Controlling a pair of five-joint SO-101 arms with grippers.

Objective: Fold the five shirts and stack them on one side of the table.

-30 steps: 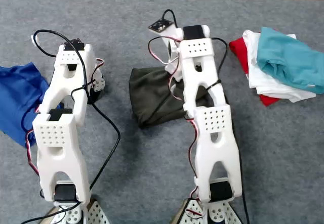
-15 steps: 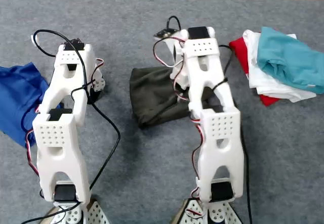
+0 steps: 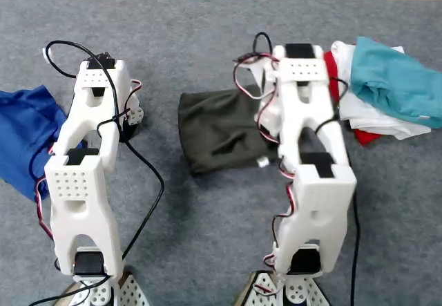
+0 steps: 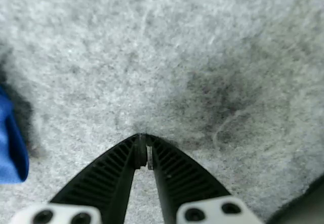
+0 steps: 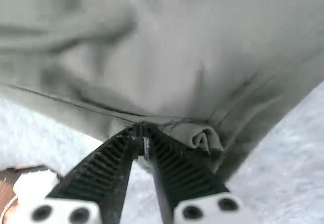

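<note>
Olive-green cloth at the heart of it: the olive shirt lies in a rough fold at the centre of the grey felt table, and the right arm stands over its right edge. Look at the wrist view: the right gripper has its jaws pressed together, pinching the shirt's hem, with a little roll of fabric bunched just beside the tips.

Over on the left, the left arm sits between the olive shirt and the blue shirt, which is crumpled at the table's left edge. The left gripper is closed tip to tip on nothing, nose down over bare felt.

Far right, there's a pile: the teal shirt on top, the white shirt under it, and the red shirt peeking out at the bottom.
</note>
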